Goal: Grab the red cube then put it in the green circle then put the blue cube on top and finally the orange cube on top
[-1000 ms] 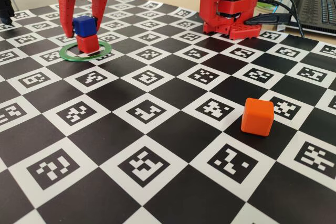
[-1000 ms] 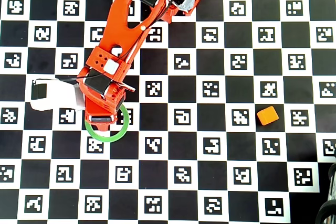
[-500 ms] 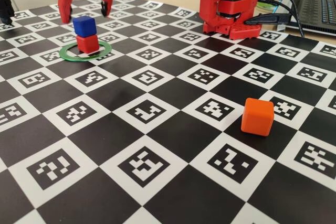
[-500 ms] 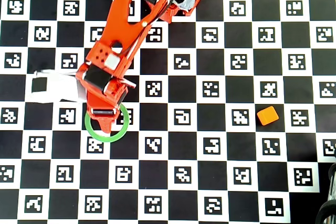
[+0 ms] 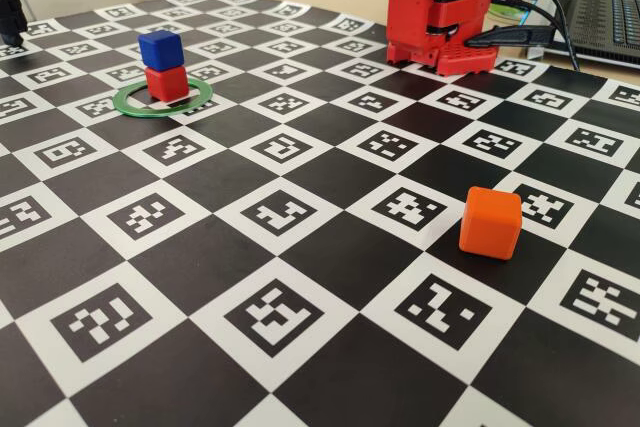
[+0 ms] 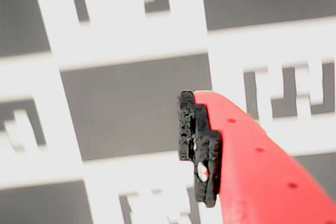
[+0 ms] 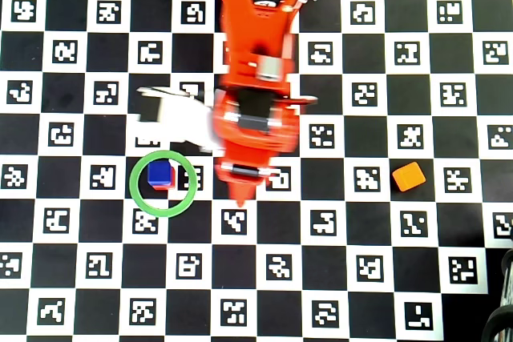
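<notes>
Blue cube (image 5: pixel 161 49) sits squarely on red cube (image 5: pixel 166 83) inside green circle (image 7: pixel 163 183), two tiers done; orange cube (image 7: pixel 408 175) waits well apart; gripper (image 7: pixel 244 190) carries nothing, jaw spread unclear

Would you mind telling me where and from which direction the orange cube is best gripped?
Probably from straight above, closing on two opposite side faces of the orange cube. It sits flat and alone on the board, slightly rotated against the squares in the overhead view, so the hand likely needs to turn to match.
</notes>
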Controlling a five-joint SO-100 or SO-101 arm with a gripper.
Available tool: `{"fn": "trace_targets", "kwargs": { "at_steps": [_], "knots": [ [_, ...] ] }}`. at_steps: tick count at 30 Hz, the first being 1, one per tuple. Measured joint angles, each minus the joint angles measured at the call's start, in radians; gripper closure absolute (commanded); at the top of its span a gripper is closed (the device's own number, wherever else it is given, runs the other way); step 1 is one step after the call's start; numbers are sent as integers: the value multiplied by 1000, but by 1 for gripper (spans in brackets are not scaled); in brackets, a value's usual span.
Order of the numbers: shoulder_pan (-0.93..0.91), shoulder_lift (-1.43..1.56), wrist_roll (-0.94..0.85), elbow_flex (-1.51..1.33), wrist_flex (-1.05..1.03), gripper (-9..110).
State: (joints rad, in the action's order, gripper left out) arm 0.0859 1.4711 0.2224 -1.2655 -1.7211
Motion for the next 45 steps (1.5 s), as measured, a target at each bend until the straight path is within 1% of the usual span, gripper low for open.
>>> {"fn": "trace_targets", "kwargs": {
  "at_steps": [5, 8, 13, 21, 28, 38, 45],
  "knots": [
    [245, 0, 192, 26, 3, 61],
    [374, -3, 293, 34, 43, 61],
    [512, -95, 334, 57, 127, 61],
    [560, -270, 385, 175, 167, 61],
    [560, -347, 396, 196, 224, 61],
    [584, -410, 396, 48, 397, 61],
    [588, -454, 373, 32, 460, 61]
  ]
}}
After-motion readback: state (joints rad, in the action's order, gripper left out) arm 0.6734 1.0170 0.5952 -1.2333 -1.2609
